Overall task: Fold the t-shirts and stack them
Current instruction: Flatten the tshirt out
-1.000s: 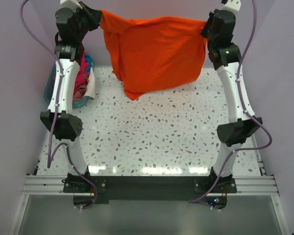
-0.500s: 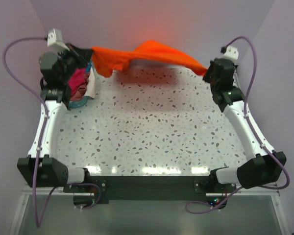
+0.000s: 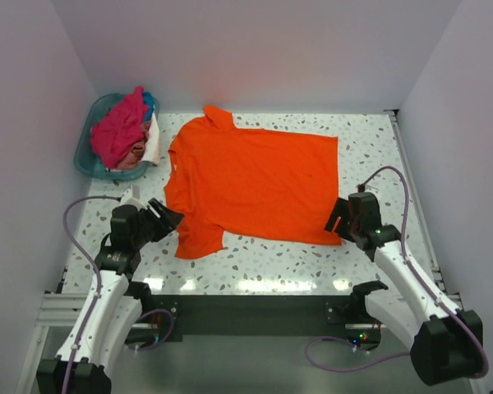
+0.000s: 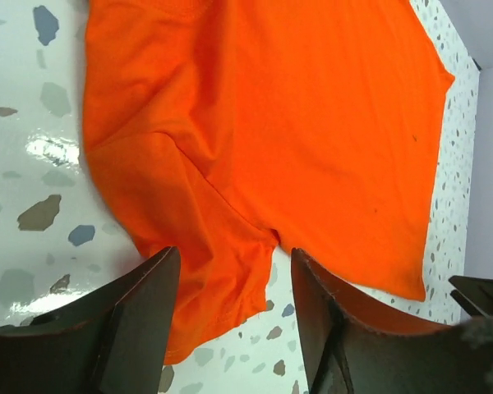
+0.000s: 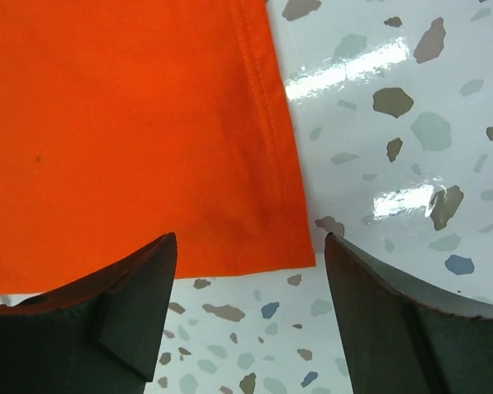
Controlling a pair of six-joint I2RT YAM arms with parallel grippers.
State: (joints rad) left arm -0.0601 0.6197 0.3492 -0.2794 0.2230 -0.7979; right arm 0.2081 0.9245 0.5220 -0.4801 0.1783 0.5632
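Note:
The orange t-shirt lies spread flat on the speckled table, neck toward the left, hem toward the right. My left gripper is open just off the near sleeve, holding nothing. Over the hem's near corner my right gripper stands open and apart from the cloth. More t-shirts, magenta-pink with blue and white showing, are heaped in the basket. In both wrist views the jaws stand wide with orange cloth and some table between them.
A teal basket sits at the back left corner. Purple walls close in the table on three sides. Bare speckled table runs along the front edge and to the right of the shirt.
Both arms swung the orange shirt down from hanging in the air and laid it flat. Both grippers opened, let go of it and pulled back toward the near edge.

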